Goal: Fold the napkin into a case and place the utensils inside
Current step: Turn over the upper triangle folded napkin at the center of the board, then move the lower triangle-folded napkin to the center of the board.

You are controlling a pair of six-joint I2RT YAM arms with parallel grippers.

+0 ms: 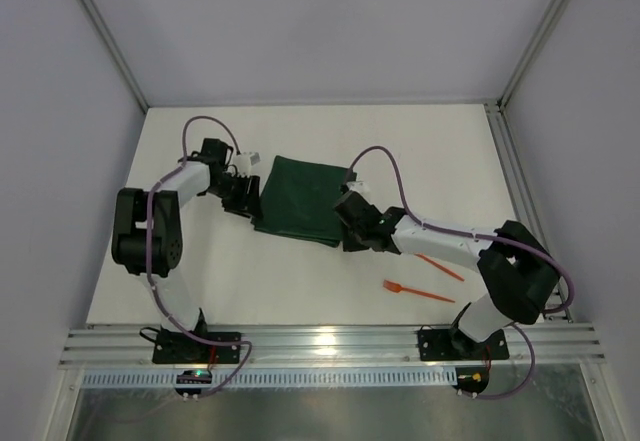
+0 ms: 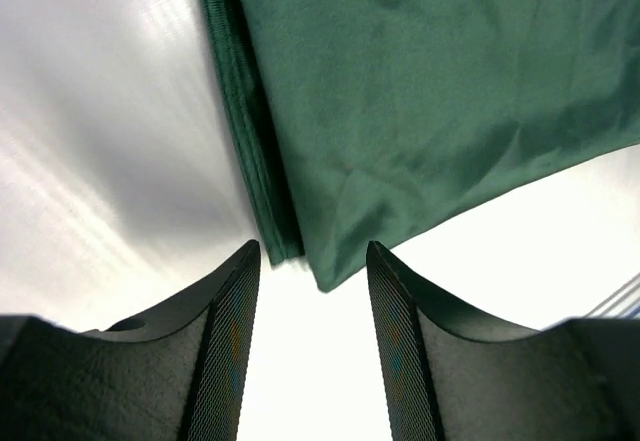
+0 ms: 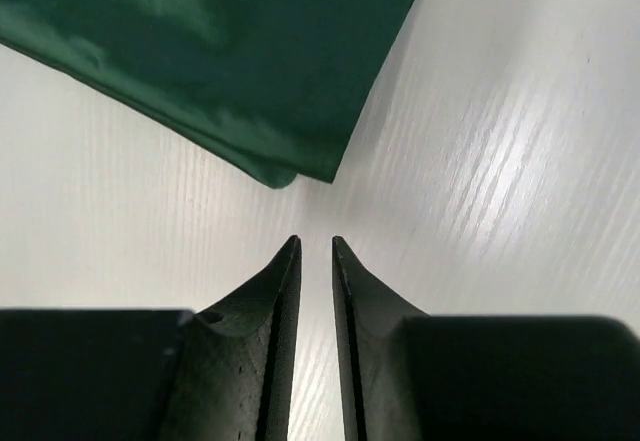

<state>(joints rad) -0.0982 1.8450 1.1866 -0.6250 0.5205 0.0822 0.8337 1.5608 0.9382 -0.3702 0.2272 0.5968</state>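
Note:
The dark green napkin (image 1: 298,201) lies folded in layers in the middle of the table. Its stacked edge and one corner show in the left wrist view (image 2: 420,91), and another corner shows in the right wrist view (image 3: 200,41). My left gripper (image 1: 246,201) is at the cloth's left edge, open and empty, with the corner just ahead of its fingertips (image 2: 312,251). My right gripper (image 1: 347,231) is at the cloth's right edge with its jaws a narrow gap apart and empty (image 3: 315,241). It sits just short of that corner. Two orange utensils lie to the right: a fork (image 1: 418,291) and a second piece (image 1: 438,266).
White table (image 1: 300,281) enclosed by white walls. An aluminium rail (image 1: 330,346) runs along the near edge by the arm bases. The right arm's forearm (image 1: 440,236) lies just above the utensils.

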